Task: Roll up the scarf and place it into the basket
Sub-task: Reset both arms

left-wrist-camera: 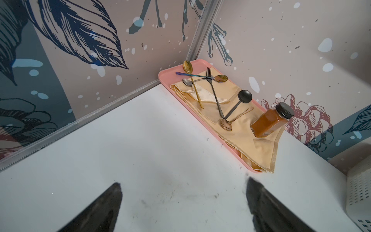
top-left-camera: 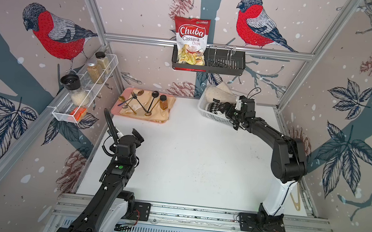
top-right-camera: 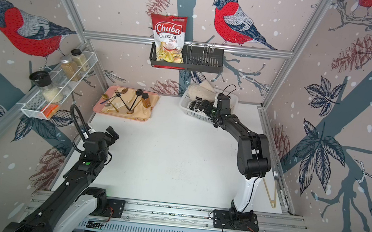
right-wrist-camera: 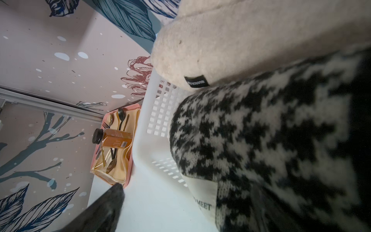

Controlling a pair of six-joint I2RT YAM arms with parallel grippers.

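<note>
The scarf (top-left-camera: 213, 107) (top-right-camera: 194, 105) is a black-and-white houndstooth roll lying in the white perforated basket (top-left-camera: 213, 120) (top-right-camera: 194, 116) at the back right of the table. In the right wrist view the scarf (right-wrist-camera: 261, 130) fills the lower right of the frame, with a cloth label at its end, inside the basket (right-wrist-camera: 152, 144). My right gripper (top-left-camera: 226, 110) (right-wrist-camera: 188, 188) hangs open over the basket, one finger (right-wrist-camera: 112, 200) outside the rim and apart from the scarf, the other blurred against the knit. My left gripper (top-left-camera: 138, 135) (left-wrist-camera: 183, 184) is open above bare table at the left.
A cream rolled cloth (top-left-camera: 218, 94) (right-wrist-camera: 241, 40) lies behind the scarf in the basket. A pink tray (top-left-camera: 125, 95) (left-wrist-camera: 162, 75) holds a napkin, cutlery and a spice bottle. A black wall caddy (top-left-camera: 229, 64) holds a chips bag. A white wire rack (top-left-camera: 83, 90) hangs on the left wall.
</note>
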